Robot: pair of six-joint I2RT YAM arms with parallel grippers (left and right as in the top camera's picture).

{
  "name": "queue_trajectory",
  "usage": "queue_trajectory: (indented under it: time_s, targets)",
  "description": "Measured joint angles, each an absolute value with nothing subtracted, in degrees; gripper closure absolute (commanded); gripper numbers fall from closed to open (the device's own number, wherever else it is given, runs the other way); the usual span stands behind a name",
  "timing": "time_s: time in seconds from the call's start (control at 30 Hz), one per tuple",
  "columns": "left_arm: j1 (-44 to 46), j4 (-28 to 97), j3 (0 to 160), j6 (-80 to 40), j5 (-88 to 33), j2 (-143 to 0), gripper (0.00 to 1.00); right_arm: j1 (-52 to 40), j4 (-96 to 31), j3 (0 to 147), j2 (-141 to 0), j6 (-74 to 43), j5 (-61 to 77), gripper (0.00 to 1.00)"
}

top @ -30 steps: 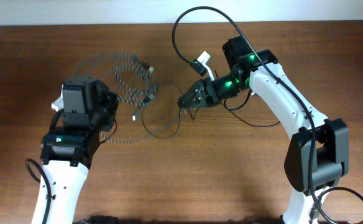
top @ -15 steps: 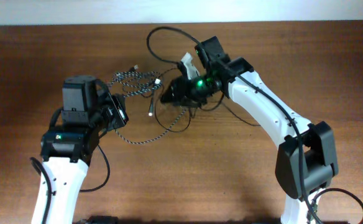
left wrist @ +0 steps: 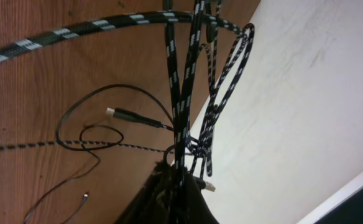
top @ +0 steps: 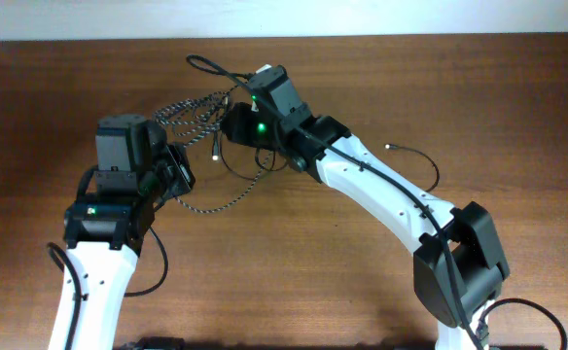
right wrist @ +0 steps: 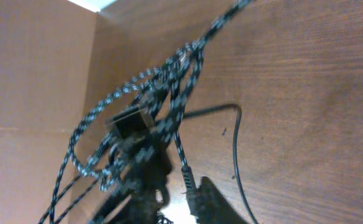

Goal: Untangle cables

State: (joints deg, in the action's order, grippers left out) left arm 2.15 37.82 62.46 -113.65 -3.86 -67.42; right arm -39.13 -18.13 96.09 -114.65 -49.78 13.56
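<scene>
Speckled cable (left wrist: 180,93) is clamped tight in the left hand (left wrist: 172,186). The right hand (right wrist: 169,186) is still closing on its loops, blurry though.

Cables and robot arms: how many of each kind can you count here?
Speckled braided cable: 1
Thin plain black cable: 1
Robot arms: 2, the left arm and the right arm
Total: 4
</scene>
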Motion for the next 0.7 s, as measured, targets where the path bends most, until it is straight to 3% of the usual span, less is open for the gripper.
queue_trajectory:
  time_s: [0.17,0.3,0.33,0.4,0.47,0.53,0.57,0.6,0.63,0.67,0.7]
  targets:
    - [2.17,38.28,62.46,-113.65,-5.63,-67.42,1.0,-38.28,-22.92,96.2,-114.65,-43.03,12.43,0.96]
    - [2.11,37.95,62.43,-113.65,-3.31,-67.53,1.0,-29.26,-54.43,96.77,-114.41,-27.44,13.15,0.96]
    - [2.11,37.26,62.46,-113.65,-2.72,-67.64,1.0,-27.42,-58.87,96.71,-114.39,-24.27,14.87,0.91]
    - [2.11,35.9,62.43,-113.65,-2.26,-67.7,1.0,-25.8,-59.59,96.62,-114.41,-15.86,28.21,0.36]
    - [2.07,35.75,62.43,-113.65,-2.09,-67.72,1.0,-26.17,-56.14,96.55,-114.39,-6.2,45.47,0.07]
    - [2.07,35.99,62.43,-113.65,-2.13,-67.72,1.0,-26.61,-54.08,96.57,-114.39,-1.37,49.21,0.05]
    - [2.07,36.29,62.43,-113.65,-2.31,-67.75,1.0,-26.61,-53.82,96.55,-114.39,-1.58,46.7,0.44]
    - [2.07,36.62,62.43,-113.65,-2.76,-67.72,1.0,-26.61,-53.58,96.55,-114.39,-1.48,43.48,0.66]
    - [2.07,37.71,62.43,-113.49,-3.7,-67.75,1.0,-26.61,-52.88,96.55,-114.39,-1.78,41.82,0.63]
    - [2.07,38.72,62.46,-113.4,-4.16,-67.75,1.0,-26.61,-51.42,96.53,-114.39,-1.52,40.95,0.46]
    - [2.07,38.87,62.46,-113.4,-4.47,-67.75,1.0,-26.61,-50.15,96.51,-114.39,-0.14,40.71,0.42]
